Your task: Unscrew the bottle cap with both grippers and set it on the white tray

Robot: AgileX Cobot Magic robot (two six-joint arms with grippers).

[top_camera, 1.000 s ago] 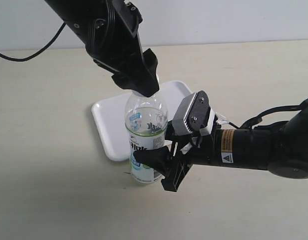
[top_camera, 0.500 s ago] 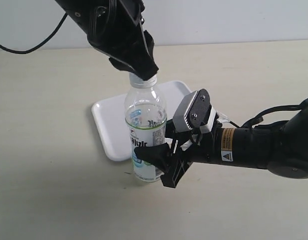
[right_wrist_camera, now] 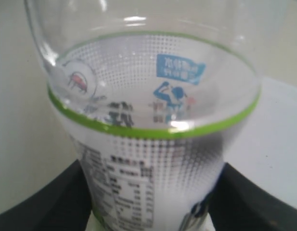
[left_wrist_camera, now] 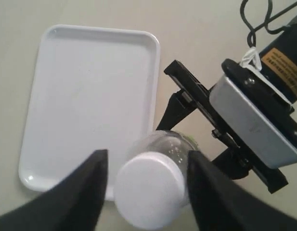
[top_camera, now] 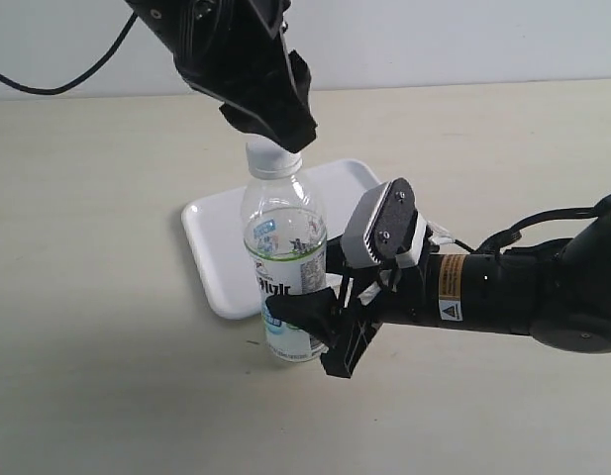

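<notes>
Left gripper hangs over the top of the bottle, jaws parted wider than the bottle cap and holding nothing. In the left wrist view its two black fingers stand on either side of the cap, with a thin strip of background showing between one finger and the cap's rim. From the exterior view the fingertips sit at about the height of the cap's top, and most of its white side shows below them. The cap is on the bottle's neck.

The right gripper reaches in from the right and is clamped on the lower, labelled part of the bottle, one black finger across the near side of the label. The right wrist view shows dark fingers against both sides of the label. A grey-white block sits on top of this gripper, and an orange warning sticker is on the arm behind it.

The bottle stands clear and empty-looking above the green band, its top leaning slightly left. The white tray lies flat on the beige table, just behind and to the left of the bottle, with nothing on it. Whether the bottle touches the tray's edge cannot be told.
</notes>
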